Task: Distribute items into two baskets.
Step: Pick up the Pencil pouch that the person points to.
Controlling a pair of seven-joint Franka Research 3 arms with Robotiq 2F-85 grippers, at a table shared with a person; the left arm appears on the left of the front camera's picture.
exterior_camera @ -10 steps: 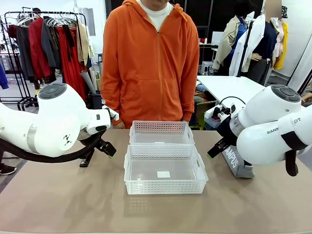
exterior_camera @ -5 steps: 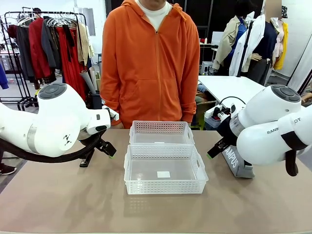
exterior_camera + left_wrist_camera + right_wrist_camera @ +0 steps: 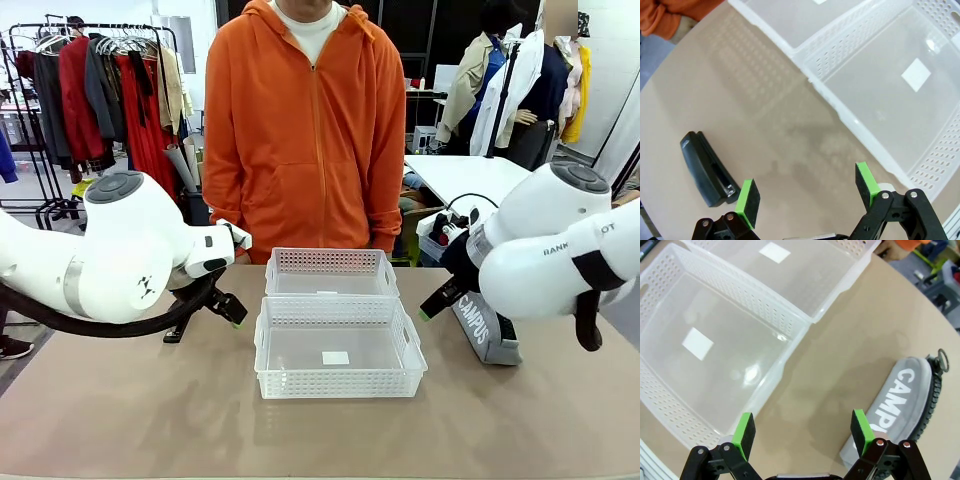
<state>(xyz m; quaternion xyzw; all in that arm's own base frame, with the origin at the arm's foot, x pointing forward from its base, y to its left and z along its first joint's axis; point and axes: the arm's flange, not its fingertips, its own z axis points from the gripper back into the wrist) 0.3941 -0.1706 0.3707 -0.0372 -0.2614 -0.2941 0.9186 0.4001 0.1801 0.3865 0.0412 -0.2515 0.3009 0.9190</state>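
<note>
While the near basket (image 3: pixel 340 382) and far basket (image 3: pixel 330 262) are sitting empty, I am hovering the left tool (image 3: pixel 807 191), spread wide, just beside the black stapler (image 3: pixel 705 170) on the surface (image 3: pixel 130 410), and the right tool (image 3: pixel 802 432), equally wide, near the grey CAMPUS pouch (image 3: pixel 900 405); both placements are waiting

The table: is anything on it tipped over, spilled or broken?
Nothing stands out. The near basket and far basket sit upright and empty; the stapler and zip pouch lie undamaged on the table beside them.
</note>
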